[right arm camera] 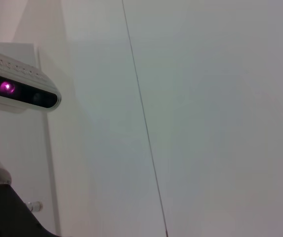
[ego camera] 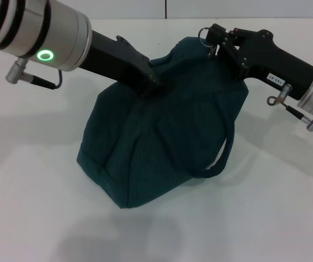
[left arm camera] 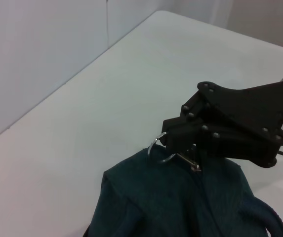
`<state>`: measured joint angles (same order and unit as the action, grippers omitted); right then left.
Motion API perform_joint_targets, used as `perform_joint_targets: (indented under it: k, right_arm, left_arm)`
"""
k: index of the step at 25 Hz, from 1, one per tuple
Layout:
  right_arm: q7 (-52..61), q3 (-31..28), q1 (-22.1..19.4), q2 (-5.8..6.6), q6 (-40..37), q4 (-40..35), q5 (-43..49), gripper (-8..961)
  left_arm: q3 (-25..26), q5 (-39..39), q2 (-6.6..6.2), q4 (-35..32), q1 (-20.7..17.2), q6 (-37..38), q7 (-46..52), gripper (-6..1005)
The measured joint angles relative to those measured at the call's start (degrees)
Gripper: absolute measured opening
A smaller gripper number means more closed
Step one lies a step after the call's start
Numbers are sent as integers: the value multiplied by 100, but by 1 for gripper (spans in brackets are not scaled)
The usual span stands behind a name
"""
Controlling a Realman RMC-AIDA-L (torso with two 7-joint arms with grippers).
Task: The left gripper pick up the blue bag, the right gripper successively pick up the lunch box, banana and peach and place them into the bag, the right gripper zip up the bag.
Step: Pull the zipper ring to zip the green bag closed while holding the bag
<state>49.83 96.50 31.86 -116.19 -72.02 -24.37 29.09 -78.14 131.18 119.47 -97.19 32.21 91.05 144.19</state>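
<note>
The blue bag [ego camera: 161, 142] stands on the white table [ego camera: 30, 180], bulging, with its top closed and one loop handle [ego camera: 222, 158] hanging at its side. My left gripper [ego camera: 153, 87] is closing on the bag's top edge near the middle. My right gripper [ego camera: 215, 42] is at the bag's far top corner, shut on the zipper pull, whose ring [ego camera: 204, 34] sticks out beside it. The left wrist view shows the right gripper [left arm camera: 181, 145], the ring [left arm camera: 157, 146] and the bag [left arm camera: 181, 202]. The lunch box, banana and peach are out of view.
The white table runs back to a pale wall [left arm camera: 42, 54]. The right wrist view shows only wall panels and a white camera unit [right arm camera: 18, 91].
</note>
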Motion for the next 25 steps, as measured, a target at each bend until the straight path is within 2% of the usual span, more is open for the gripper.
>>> perform_joint_targets:
  k: [21, 25]
  right_arm:
    - [0, 0, 32, 0, 22, 3, -15, 76]
    - [3, 0, 30, 0, 21, 3, -18, 79]
  left_arm:
    - [6, 0, -3, 8, 66, -9, -102, 91]
    - [8, -1, -3, 7, 66, -9, -123, 86]
